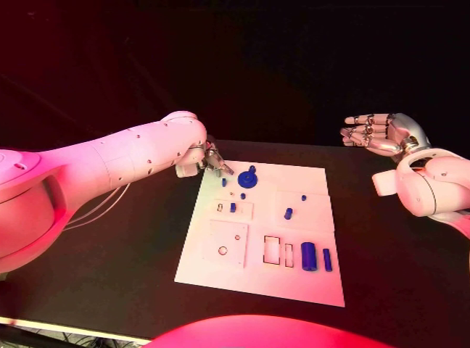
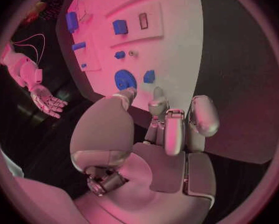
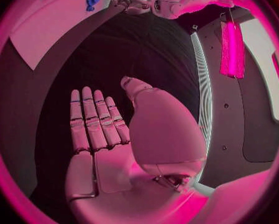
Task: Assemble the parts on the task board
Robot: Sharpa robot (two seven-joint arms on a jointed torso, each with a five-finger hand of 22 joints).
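The white task board [image 1: 298, 279] lies mid-table and carries several blue parts. A round blue part [image 1: 248, 177] sits near its far edge, with small blue pegs [image 1: 289, 214] around the middle. A thick blue cylinder [image 1: 310, 256] and a thinner bar [image 1: 327, 259] lie toward the near right. My left hand [image 1: 208, 161] hovers at the board's far left corner, fingers apart and holding nothing. In the left wrist view its fingertips [image 2: 159, 103] point at the small blue block beside the round part [image 2: 124, 78]. My right hand [image 1: 384, 133] is raised off the board's far right, open with its fingers together.
Raised white blocks with slots and holes [image 1: 227, 244] take up the board's near left. Black table [image 1: 402, 268] surrounds the board on every side. A thin cable [image 1: 104, 206] hangs beside the left arm.
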